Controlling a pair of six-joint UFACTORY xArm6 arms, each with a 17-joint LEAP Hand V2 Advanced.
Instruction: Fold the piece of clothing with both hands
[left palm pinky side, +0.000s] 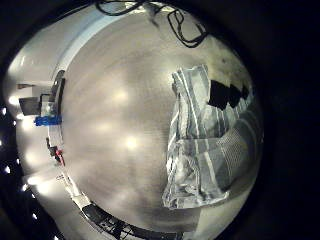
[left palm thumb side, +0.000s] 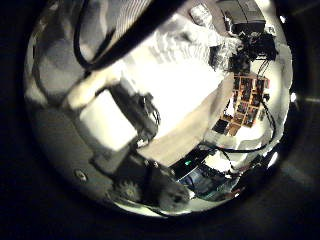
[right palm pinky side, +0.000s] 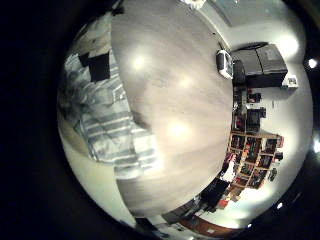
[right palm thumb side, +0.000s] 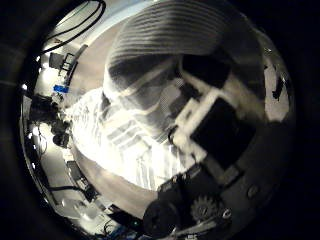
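Note:
In the right thumb side palm view it (right palm thumb side: 150, 60) fills much of the picture, and my right hand (right palm thumb side: 215, 130) hangs over it with relaxed fingers. In the left thumb side palm view my left hand (left palm thumb side: 120, 135) has relaxed fingers with nothing between them.
Shelves (left palm thumb side: 245, 100) and more shelving (right palm pinky side: 250, 150) stand in the room.

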